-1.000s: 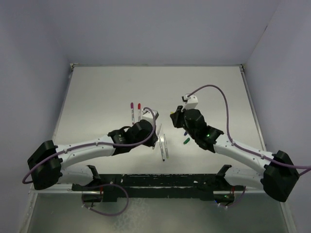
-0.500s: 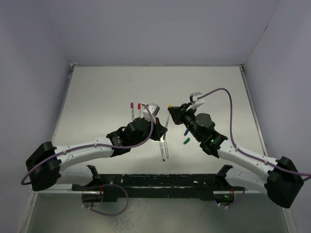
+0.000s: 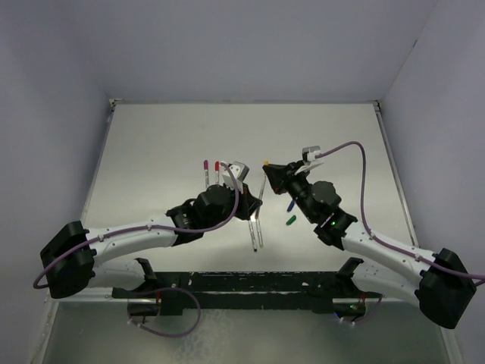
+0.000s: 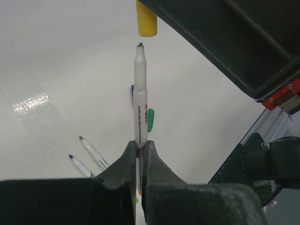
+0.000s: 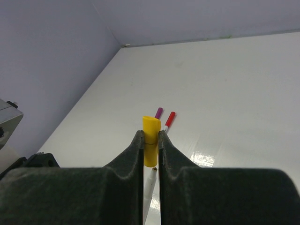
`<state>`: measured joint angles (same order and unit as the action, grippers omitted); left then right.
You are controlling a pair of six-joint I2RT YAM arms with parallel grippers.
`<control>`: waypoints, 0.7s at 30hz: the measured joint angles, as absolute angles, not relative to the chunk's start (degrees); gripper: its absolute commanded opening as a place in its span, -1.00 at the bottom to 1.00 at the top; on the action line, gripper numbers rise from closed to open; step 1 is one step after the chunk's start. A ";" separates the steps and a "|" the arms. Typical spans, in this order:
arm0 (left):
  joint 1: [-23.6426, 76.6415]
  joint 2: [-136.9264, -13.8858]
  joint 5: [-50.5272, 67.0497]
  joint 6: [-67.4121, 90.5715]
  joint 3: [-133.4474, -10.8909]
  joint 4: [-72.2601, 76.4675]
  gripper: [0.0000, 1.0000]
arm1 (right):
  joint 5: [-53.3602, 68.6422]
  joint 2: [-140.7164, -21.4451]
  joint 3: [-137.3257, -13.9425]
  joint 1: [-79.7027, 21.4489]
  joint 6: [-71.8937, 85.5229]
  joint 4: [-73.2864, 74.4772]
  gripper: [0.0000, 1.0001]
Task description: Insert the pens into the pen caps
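Observation:
My left gripper (image 4: 139,150) is shut on a white pen (image 4: 139,112), holding it by its lower half. The pen's bare tip points at a yellow cap (image 4: 146,21) and stops just short of it. My right gripper (image 5: 151,138) is shut on that yellow cap (image 5: 151,126), and the pen's tip (image 5: 152,176) shows just below the cap's mouth. In the top view the two grippers meet at mid-table, left gripper (image 3: 254,203) and right gripper (image 3: 270,170). A blue cap (image 3: 290,205) and a green cap (image 3: 289,220) lie loose on the table.
Two uncapped pens (image 3: 254,231) lie side by side under my left gripper. A magenta-capped pen (image 3: 206,173) and a red-capped pen (image 3: 217,173) lie to the left. Walls close in the table on three sides.
Both grippers have risen off the table and turned toward each other, the left with the pen and the right with the yellow cap. The cap has come close to the pen's tip.

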<state>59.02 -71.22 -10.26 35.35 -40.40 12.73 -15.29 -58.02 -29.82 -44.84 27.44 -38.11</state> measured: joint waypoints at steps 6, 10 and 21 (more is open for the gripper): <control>59.02 -71.22 -10.26 35.38 -40.38 12.91 -1.00 | -15.27 -58.11 -29.34 -44.84 27.75 -39.40 -1.00; 59.02 -71.22 -10.24 35.35 -40.38 13.19 -1.00 | -15.27 -58.13 -28.77 -44.84 27.86 -40.23 -1.00; 59.00 -71.22 -10.26 35.38 -40.38 13.34 -1.00 | -15.29 -59.37 -28.71 -44.84 27.83 -41.19 -1.00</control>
